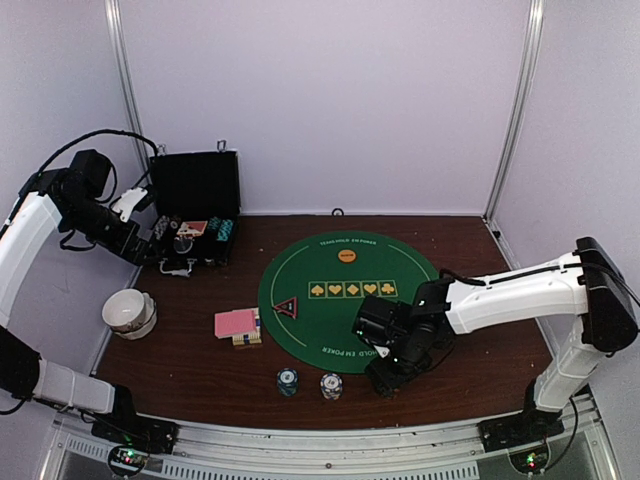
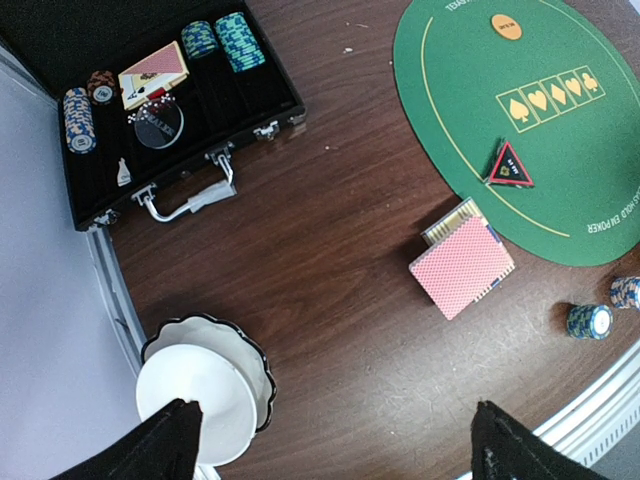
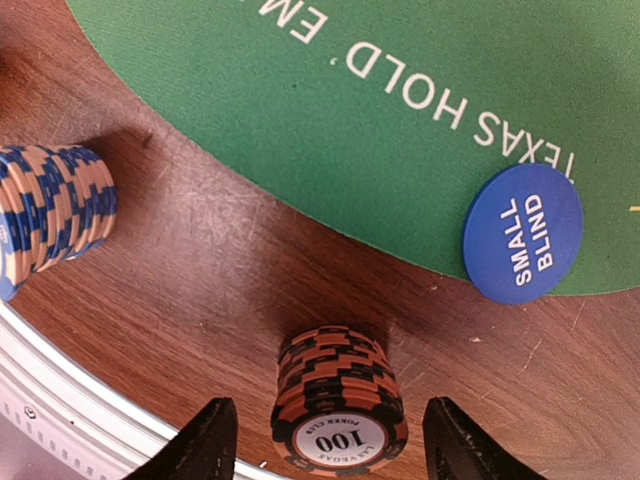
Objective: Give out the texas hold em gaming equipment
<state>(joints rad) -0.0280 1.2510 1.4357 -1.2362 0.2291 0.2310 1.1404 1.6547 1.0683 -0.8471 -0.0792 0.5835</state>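
Note:
A brown-red chip stack [image 3: 340, 405] marked 100 stands on the wood between the open fingers of my right gripper [image 3: 335, 448], with a gap on each side. My right gripper [image 1: 385, 376] hangs over the mat's near edge and hides that stack from above. A blue SMALL BLIND disc [image 3: 522, 233] lies on the mat edge. A blue-white stack [image 1: 331, 385] and a teal stack [image 1: 287, 381] stand at the front. Pink-backed cards [image 1: 237, 324], the triangle marker [image 1: 286, 307] and an orange disc [image 1: 347, 256] are near the mat. My left gripper [image 2: 335, 450] is open and empty, high near the case.
The open black case [image 2: 150, 160] at the back left holds more chip stacks [image 2: 228, 40] and cards [image 2: 153, 72]. A white bowl [image 2: 200, 395] stands near the left edge. The green mat [image 1: 400, 265] covers the table's middle. A metal rail [image 1: 330, 450] runs along the front.

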